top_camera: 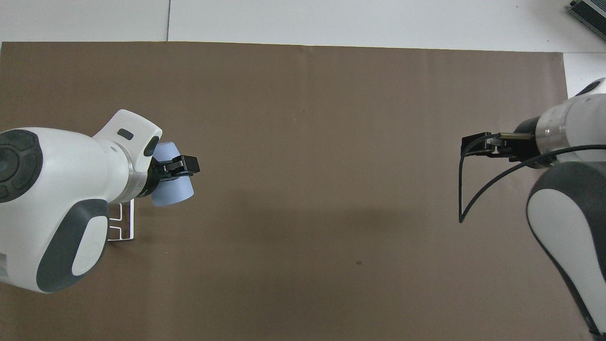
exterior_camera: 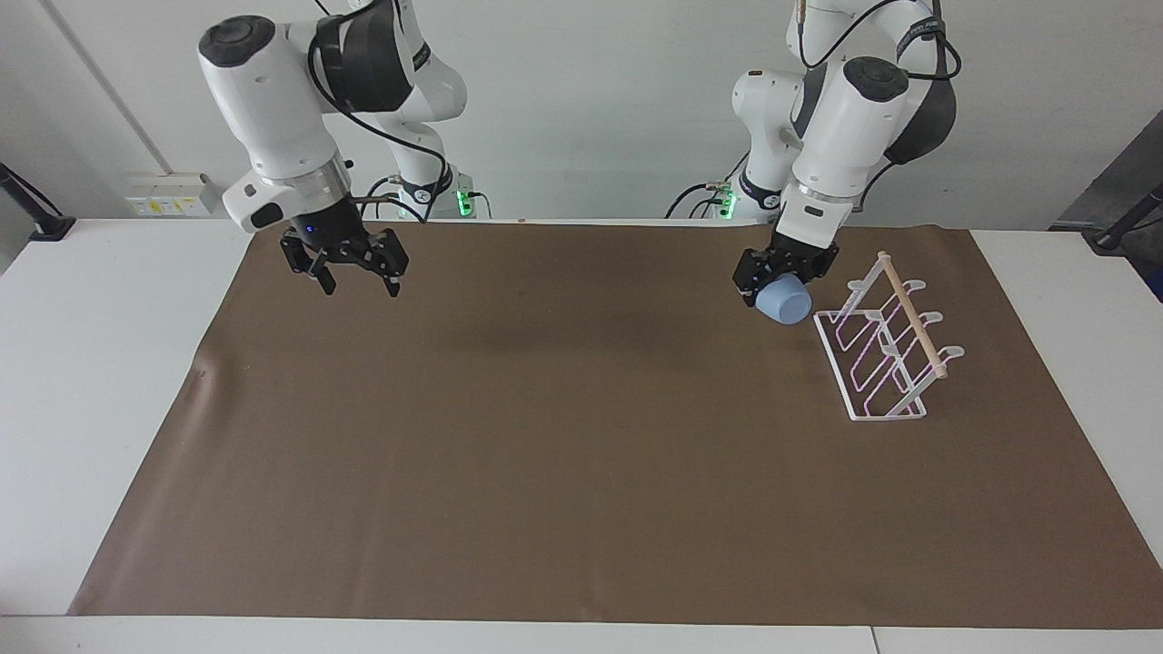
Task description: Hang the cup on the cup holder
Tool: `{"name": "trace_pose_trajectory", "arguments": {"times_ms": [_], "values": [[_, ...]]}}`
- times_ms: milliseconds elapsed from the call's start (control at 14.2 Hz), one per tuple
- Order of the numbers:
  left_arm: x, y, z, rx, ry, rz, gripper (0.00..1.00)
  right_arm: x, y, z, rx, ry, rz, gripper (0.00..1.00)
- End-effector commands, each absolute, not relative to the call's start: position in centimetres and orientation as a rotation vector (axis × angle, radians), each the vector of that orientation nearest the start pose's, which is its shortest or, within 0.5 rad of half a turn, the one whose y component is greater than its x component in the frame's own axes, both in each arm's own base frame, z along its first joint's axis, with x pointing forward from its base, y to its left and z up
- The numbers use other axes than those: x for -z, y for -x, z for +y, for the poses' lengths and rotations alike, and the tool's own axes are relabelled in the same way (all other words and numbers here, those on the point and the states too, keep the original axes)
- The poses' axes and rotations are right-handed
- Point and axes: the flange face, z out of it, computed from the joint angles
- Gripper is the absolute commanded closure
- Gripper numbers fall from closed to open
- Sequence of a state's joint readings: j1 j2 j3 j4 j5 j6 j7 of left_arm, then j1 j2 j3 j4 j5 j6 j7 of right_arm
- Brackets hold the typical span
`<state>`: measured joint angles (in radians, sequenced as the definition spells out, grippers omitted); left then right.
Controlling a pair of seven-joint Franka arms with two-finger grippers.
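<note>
Right gripper (exterior_camera: 345, 270) — raised over the brown mat (exterior_camera: 581, 454) at the right arm's end of the desk (exterior_camera: 91, 363); fingers spread, holding nothing; moving away toward its own side.

Left gripper (exterior_camera: 780, 283) — fingers closed on the light-blue cup (exterior_camera: 785, 301), which hangs tilted in the air just beside the cup holder (exterior_camera: 886, 341), at the end nearer the robots.

Cup holder — white wire rack with wooden dowel, prongs bare.

Progress — cup picked up and carried to the rack; seating it on a prong and releasing remain.
</note>
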<state>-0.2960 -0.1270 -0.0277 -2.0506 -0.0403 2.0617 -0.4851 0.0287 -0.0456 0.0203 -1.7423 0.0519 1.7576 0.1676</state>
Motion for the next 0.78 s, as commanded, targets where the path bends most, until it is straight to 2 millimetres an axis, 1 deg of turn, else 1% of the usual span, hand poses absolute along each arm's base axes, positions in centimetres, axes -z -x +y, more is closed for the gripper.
{"name": "trace_pose_trajectory", "arguments": {"times_ms": [0, 70, 211, 352, 423, 493, 564, 705], "values": [[-50.8, -50.5, -13.6, 0.271, 3.185, -0.151, 1.0, -59.7, -54.7, 2.1, 0.019, 3.114, 0.218, 0.0], [-50.8, -50.9, -12.4, 0.277, 3.181, -0.172, 1.0, -59.6, -54.6, 2.0, 0.001, 3.126, 0.215, 0.0], [-50.7, -51.7, -9.0, 0.277, 3.167, -0.295, 1.0, -59.6, -54.7, 1.7, 0.014, 3.148, 0.182, 0.0], [-50.6, -52.1, -6.0, 0.272, 3.148, -0.402, 1.0, -60.2, -54.5, 1.7, 0.002, 3.17, 0.143, 0.0], [-50.6, -52.3, -4.9, 0.274, 3.129, -0.526, 1.0, -60.0, -54.4, 1.6, -0.011, 3.172, 0.114, 0.0], [-50.9, -52.6, -4.1, 0.305, 3.061, -0.626, 1.0, -59.9, -54.4, 1.5, -0.016, 3.171, 0.107, 0.0], [-50.9, -52.5, -4.3, 0.333, 2.974, -0.669, 1.0, -59.8, -54.3, 1.5, -0.019, 3.169, 0.109, 0.0], [-51.1, -52.2, -5.4, 0.394, 2.859, -0.752, 1.0, -59.8, -54.2, 1.6, -0.02, 3.157, 0.112, 0.0]]}}
